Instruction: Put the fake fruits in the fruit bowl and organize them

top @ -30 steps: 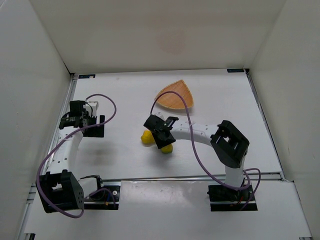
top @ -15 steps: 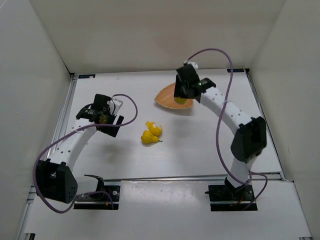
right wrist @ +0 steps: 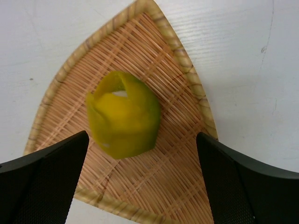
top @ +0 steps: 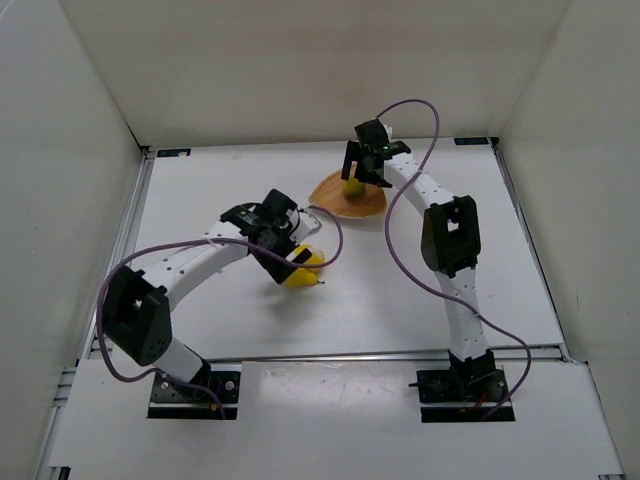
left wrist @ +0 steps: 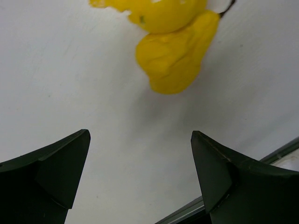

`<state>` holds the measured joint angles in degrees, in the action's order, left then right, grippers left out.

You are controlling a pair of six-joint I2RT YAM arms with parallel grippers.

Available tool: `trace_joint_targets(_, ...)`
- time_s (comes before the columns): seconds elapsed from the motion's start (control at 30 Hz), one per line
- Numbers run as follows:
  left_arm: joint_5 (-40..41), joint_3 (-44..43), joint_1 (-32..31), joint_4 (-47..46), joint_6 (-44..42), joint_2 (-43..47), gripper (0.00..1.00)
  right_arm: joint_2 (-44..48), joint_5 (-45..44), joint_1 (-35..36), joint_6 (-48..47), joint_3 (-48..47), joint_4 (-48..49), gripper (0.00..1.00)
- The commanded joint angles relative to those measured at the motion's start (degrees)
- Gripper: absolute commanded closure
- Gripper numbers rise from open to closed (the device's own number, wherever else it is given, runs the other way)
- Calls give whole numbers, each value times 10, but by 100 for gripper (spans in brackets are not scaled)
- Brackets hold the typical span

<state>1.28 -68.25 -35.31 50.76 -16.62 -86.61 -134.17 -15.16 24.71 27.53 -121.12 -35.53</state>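
Yellow-green fruit [right wrist: 124, 114] sits in bowl [right wrist: 187, 154] beneath spread right tool [right wrist: 141, 134].

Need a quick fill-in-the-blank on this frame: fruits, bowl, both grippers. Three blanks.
1. The fruit bowl holds ___ fruit, the yellow-green fruit.
2. The right gripper above it has its jaws ___, holding nothing.
3. ___ yellow fruits lie together on the table, ahead of the open left gripper.
Missing words: one; open; two.
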Motion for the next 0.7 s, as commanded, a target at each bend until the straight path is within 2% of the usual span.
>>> trace_joint_targets(0.0, -27, -25, -44, -19, -3, -15, 0, 90, 20, -5, -24, 10, 38, 0)
trace_joint_targets(0.1, -27, -25, -62, -44, -9, -49, 0, 151, 26, -5, -34, 47, 45, 0)
trace_joint_targets(0.3, 23, -47, -62, -73, 4, -135, 0, 306, 14, -5, -41, 218, 75, 0)
trace_joint_targets(0.47, 18, -64, -62, -87, 4, -168, 1, 408, 14, -5, -29, 320, 92, 0)
trace_joint_targets(0.5, 13, -64, -62, -87, 4, -175, 12, 420, 7, -5, -29, 333, 92, 0)
trace_joint_targets(0.57, 7, -50, -62, -87, 4, -175, 23, 452, 1, -5, -23, 367, 92, 0)
trace_joint_targets(0.6, 2, -43, -62, -81, 4, -168, 33, 462, -5, -5, -23, 377, 92, 0)
trace_joint_targets(0.67, -17, -23, -62, -75, -3, -151, 44, 486, -5, -10, -23, 401, 98, 0)
